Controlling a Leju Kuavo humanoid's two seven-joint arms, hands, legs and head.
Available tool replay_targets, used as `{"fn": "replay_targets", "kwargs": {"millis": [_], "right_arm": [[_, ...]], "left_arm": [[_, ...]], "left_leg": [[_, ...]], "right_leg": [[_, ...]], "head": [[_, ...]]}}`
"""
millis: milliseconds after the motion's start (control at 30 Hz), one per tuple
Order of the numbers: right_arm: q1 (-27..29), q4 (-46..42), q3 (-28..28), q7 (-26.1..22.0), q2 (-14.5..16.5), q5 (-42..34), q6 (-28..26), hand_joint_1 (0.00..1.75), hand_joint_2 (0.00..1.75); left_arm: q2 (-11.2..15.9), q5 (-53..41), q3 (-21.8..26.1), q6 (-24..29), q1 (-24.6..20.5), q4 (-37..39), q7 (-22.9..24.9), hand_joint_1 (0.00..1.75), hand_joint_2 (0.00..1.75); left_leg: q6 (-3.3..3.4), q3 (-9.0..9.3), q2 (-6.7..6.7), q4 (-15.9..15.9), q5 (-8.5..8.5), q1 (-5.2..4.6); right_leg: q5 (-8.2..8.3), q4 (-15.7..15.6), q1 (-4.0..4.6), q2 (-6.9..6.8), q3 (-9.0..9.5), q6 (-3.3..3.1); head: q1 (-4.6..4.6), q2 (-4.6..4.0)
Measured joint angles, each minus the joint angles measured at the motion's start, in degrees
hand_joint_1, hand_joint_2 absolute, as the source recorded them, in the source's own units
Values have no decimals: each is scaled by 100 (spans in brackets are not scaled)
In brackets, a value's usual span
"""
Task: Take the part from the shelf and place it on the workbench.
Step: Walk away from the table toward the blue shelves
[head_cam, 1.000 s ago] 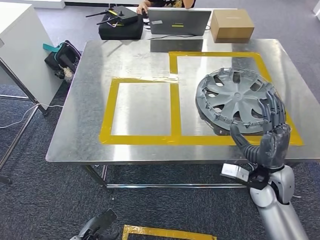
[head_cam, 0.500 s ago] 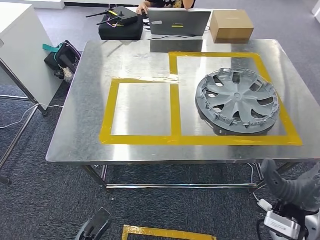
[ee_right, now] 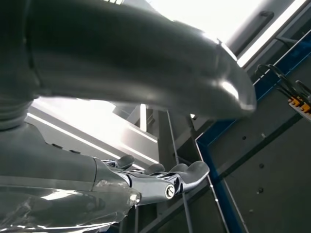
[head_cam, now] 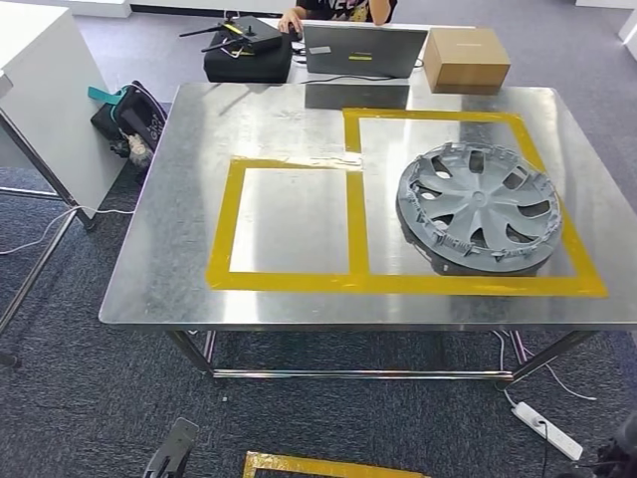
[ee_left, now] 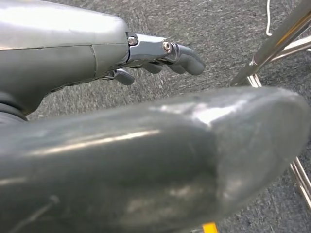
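Note:
The part, a grey wheel cover point(head_cam: 479, 207), lies flat on the steel workbench point(head_cam: 188, 199), inside the right-hand yellow tape rectangle point(head_cam: 578, 249). Nothing touches it. My left hand point(head_cam: 171, 460) hangs low by the floor below the bench's front left; in the left wrist view the left hand point(ee_left: 73, 53) has its fingers point(ee_left: 183, 56) stretched out over carpet and holds nothing. A dark sliver of my right hand point(head_cam: 625, 446) sits at the bottom right corner, well below the table. In the right wrist view the right hand point(ee_right: 110, 184) is empty, with its fingers point(ee_right: 183, 174) straight.
A laptop point(head_cam: 362, 50), a cardboard box point(head_cam: 466, 57) and a black case point(head_cam: 248, 55) line the bench's far edge, where a person's hand point(head_cam: 289, 20) rests. A white table point(head_cam: 45, 100) and a bag point(head_cam: 131, 118) stand at left. A power strip point(head_cam: 548, 430) lies on the floor.
My right hand left the wheel cover's near rim, dropped below the table edge and sank to the bottom right corner. The cover stayed put. The camera shifted slightly.

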Motion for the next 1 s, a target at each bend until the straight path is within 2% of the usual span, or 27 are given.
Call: {"fn": "replay_targets", "kwargs": {"millis": [33, 67, 100, 133, 167, 233, 267, 367, 400, 433, 500, 533, 567, 600, 633, 700, 733, 767, 800, 867, 900, 933, 1000], "right_arm": [[-2, 1, 2, 0, 0, 12, -11, 0, 0], [-1, 1, 6, 0, 0, 33, -26, 0, 0], [0, 0, 9, 0, 0, 60, -42, 0, 0], [0, -1, 14, 0, 0, 86, -56, 0, 0], [-3, -1, 19, 0, 0, 103, -66, 0, 0], [-11, -5, 28, 0, 0, 119, -79, 0, 0], [-17, -9, 32, 0, 0, 124, -85, 0, 0], [-15, -23, 39, 8, 0, 158, -106, 0, 0], [-6, -32, 40, 25, 0, 162, -112, 0, 0], [6, -46, 40, 47, 0, 145, -117, 0, 0], [32, -80, 40, 90, -1, 50, -121, 0, 0], [42, -90, 40, 99, -2, -11, -112, 0, 0], [46, -95, 40, 99, -2, -59, -97, 0, 0], [43, -96, 40, 96, -2, -87, -75, 0, 0], [36, -96, 40, 91, -2, -96, -48, 0, 0], [-1, -96, 40, 86, -4, -85, 10, 0, 0], [-32, -95, 40, 91, -8, -78, 43, 0, 0], [-67, -95, 42, 101, -14, -73, 81, 0, 0], [-101, -93, 43, 113, -22, -67, 118, 0, 0], [-144, -87, 46, 143, -49, -41, 180, 0, 0], [-151, -84, 48, 158, -66, -27, 202, 0, 0], [-154, -80, 50, 175, -84, -17, 223, 0, 0], [-160, -77, 54, 204, -122, -26, 267, 0, 0]], "left_arm": [[5, -43, 3, 4, 4, 0, 13, 0, 0], [13, -85, 3, 9, 12, 0, 29, 0, 0], [19, -114, 3, 14, 22, 0, 46, 0, 0], [25, -129, 3, 17, 31, 0, 61, 0, 0], [33, -139, 3, 19, 39, 0, 70, 0, 0], [57, -146, 3, 24, 49, 0, 85, 0, 0], [70, -148, 3, 27, 52, 0, 90, 0, 0], [99, -119, 5, 49, 65, 0, 110, 0, 0], [104, -96, 9, 60, 71, 0, 115, 0, 0], [108, -69, 14, 69, 77, 0, 115, 0, 0], [108, -26, 22, 79, 93, 0, 109, 0, 0], [106, -13, 25, 80, 103, 0, 108, 0, 0], [104, -6, 27, 74, 114, 0, 106, 0, 0], [100, -3, 30, 63, 122, 0, 104, 0, 0], [96, -6, 32, 47, 125, 0, 98, 0, 0], [71, -13, 34, 15, 108, 0, 58, 0, 0], [56, -15, 34, 8, 87, 0, 31, 0, 0], [36, -15, 35, 5, 67, 0, 8, 0, 0], [20, -14, 37, 8, 51, 0, -5, 0, 0], [2, -14, 42, 17, 48, 0, -3, 0, 0], [1, -16, 45, 21, 53, 0, 7, 0, 0], [1, -20, 49, 25, 57, 0, 18, 0, 0], [2, -44, 55, 24, 60, 0, 39, 0, 0]], "left_leg": [[0, -2, 1, 1, 0, -2], [0, -5, 2, 2, 0, -2], [-4, -6, 3, 4, 1, 3], [-14, -6, 3, 8, 2, 11], [-36, -6, -1, 19, 1, 17], [-105, -13, -12, 46, 2, 17], [-142, -20, -18, 64, 9, 11], [-242, -60, -26, 105, 25, 20], [-276, -98, -25, 182, -62, 27], [-306, -174, -23, 372, -239, 35], [-359, -414, -20, 1043, -735, 55], [-376, -525, -20, 1392, -929, 65], [-385, -568, -20, 1604, -1018, 71], [-387, -521, -20, 1638, -1002, 76], [-384, -368, -20, 1462, -896, 81], [-370, 162, -21, 731, -645, 95], [-357, 386, -31, 393, -570, 98], [-341, 518, -41, 165, -538, 96], [-316, 557, -50, 63, -528, 84], [-226, 477, -48, 37, -463, 65], [-170, 440, -39, 31, -415, 59], [-116, 394, -30, 23, -362, 58], [-46, 271, -21, 22, -253, 40]], "right_leg": [[-144, 340, 0, 0, -143, 7], [-181, 516, 0, -1, -206, 15], [-98, 457, -3, -3, -150, 22], [71, 164, -7, -8, 26, 28], [240, -273, -16, -18, 277, 39], [457, -910, -10, -4, 681, 18], [472, -1032, -2, 12, 757, -17], [503, -1031, 10, 37, 701, -165], [533, -1037, 4, 33, 677, -211], [568, -1046, -3, 27, 648, -256], [634, -1048, -2, 16, 567, -308], [670, -1045, 2, 13, 515, -316], [707, -1043, 4, 12, 463, -315], [744, -1041, 6, 13, 412, -307], [782, -1039, 5, 14, 364, -294], [853, -1034, 10, 20, 287, -241], [889, -1028, 18, 20, 256, -207], [930, -1025, 25, 19, 232, -168], [974, -1032, 27, 16, 213, -129], [1044, -1057, 4, 15, 185, -53], [974, -1015, -8, 11, 143, -27], [804, -868, -12, 8, 77, -9], [248, -226, 2, -1, -130, -3]], "head": [[3, -1], [3, -1], [4, -1], [3, -1], [5, -1], [3, -1], [3, -1], [-1, 0], [-5, 0], [-9, 0], [-19, -1], [-20, -1], [-19, -1], [-20, -1], [-20, -1], [-22, -1], [-20, 0], [-20, 0], [-21, 1], [-19, 0], [-12, 0], [-5, -1], [11, -1]]}}
